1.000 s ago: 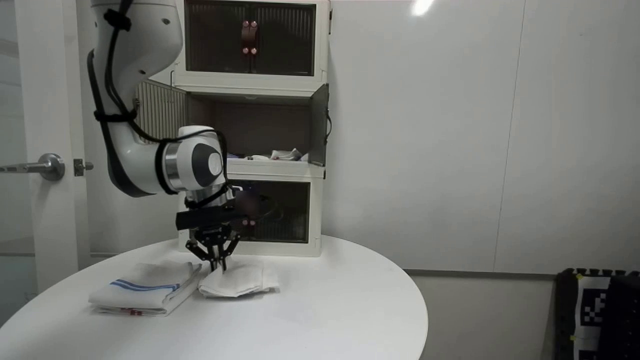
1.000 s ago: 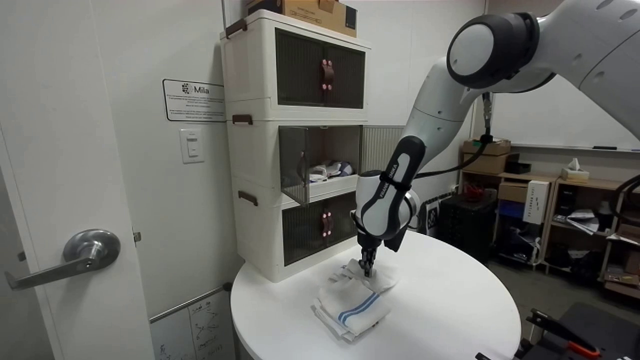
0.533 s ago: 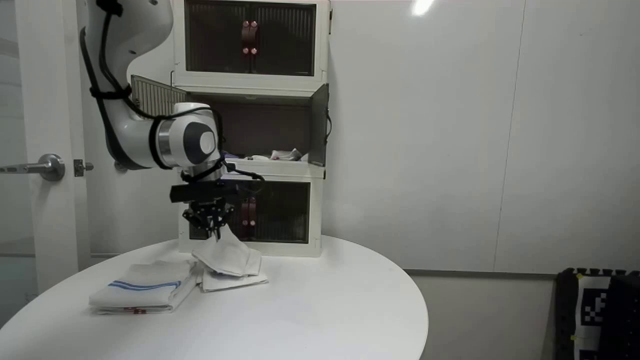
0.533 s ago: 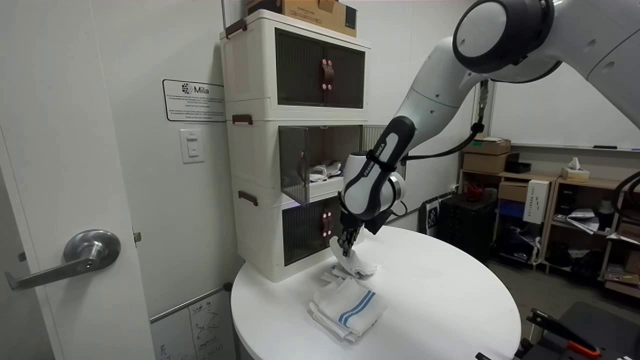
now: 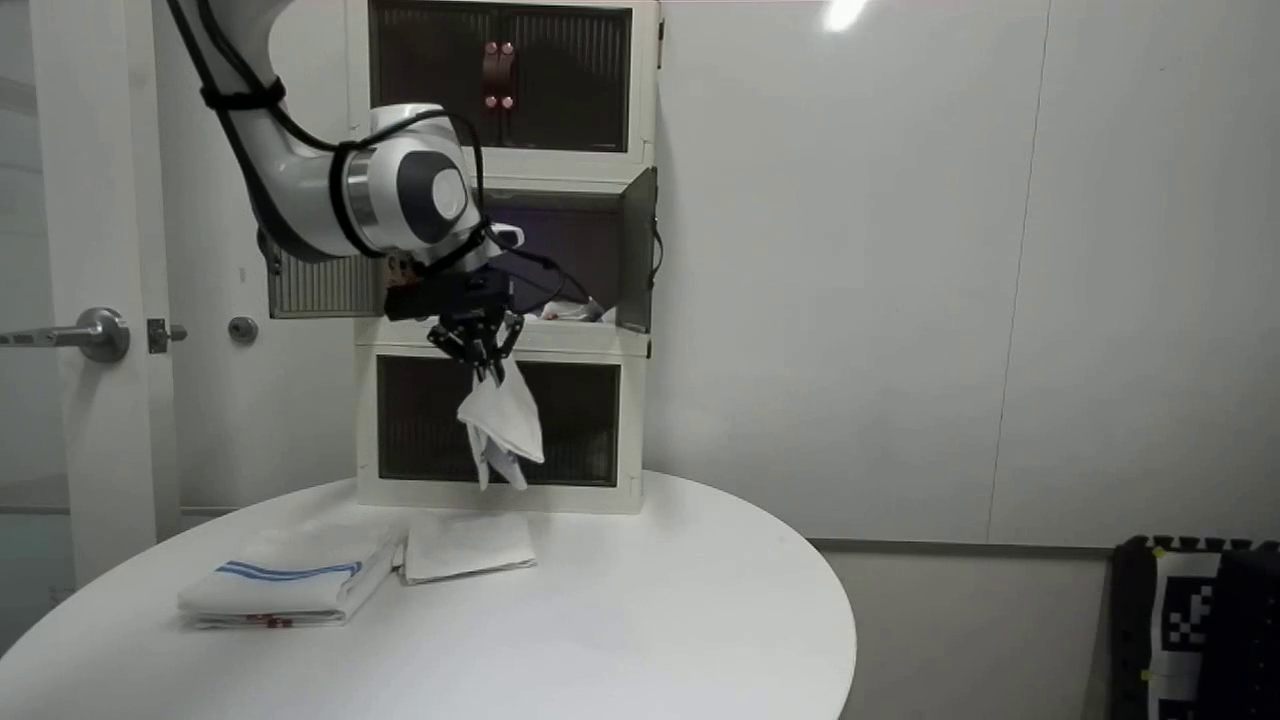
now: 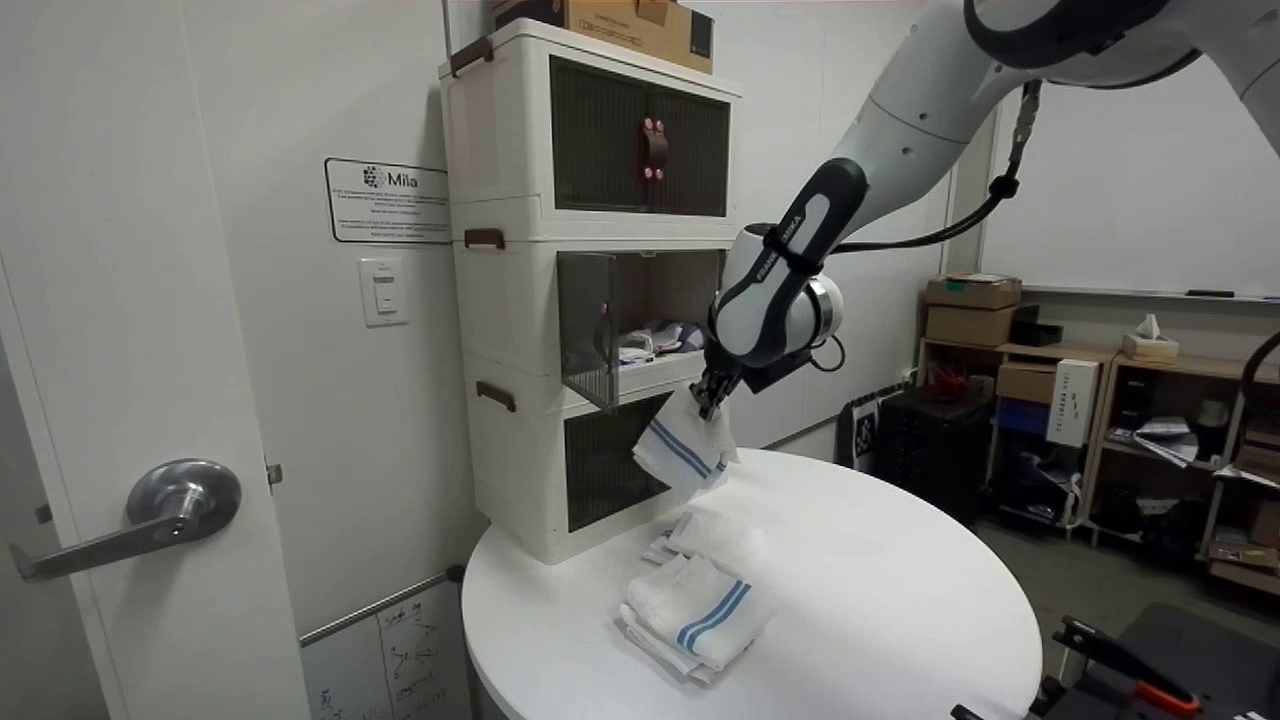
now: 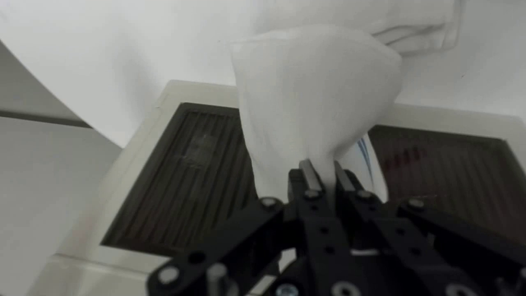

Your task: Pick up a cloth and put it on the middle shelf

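Black two-finger claw (image 7: 324, 166) has a white, blue-striped fabric cloth (image 6: 682, 446) pinched at the top, dangling straight down, in front of and below the white boxy cabinet's (image 6: 508, 310) open middle shelf (image 6: 660, 375). Up, then in, I'd say; depth gap's tough to call.

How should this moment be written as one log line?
fingers: closed on cloth; cloth: blue-striped, hanging above table; middle shelf: doors open; placement: pending
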You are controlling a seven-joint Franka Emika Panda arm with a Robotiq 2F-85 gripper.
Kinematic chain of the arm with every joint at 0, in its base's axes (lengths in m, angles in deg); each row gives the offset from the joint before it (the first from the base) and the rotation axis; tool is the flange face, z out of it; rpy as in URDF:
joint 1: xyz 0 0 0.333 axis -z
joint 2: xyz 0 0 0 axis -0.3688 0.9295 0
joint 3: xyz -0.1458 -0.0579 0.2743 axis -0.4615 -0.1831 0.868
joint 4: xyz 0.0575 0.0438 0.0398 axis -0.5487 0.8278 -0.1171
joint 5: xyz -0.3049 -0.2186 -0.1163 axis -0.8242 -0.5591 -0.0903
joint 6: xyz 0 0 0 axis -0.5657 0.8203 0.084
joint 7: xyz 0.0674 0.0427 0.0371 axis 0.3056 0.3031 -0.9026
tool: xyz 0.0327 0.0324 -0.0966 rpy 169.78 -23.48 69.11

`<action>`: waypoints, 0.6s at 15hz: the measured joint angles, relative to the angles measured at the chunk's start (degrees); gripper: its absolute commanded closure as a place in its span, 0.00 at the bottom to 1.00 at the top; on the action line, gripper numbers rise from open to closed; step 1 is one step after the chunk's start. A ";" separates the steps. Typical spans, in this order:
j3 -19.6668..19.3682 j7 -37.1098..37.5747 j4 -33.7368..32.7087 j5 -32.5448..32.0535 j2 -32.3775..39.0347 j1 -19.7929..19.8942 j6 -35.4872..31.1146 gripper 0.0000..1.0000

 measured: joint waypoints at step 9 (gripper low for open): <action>-13.34 18.27 2.83 0.27 -6.42 -7.98 -11.28 0.97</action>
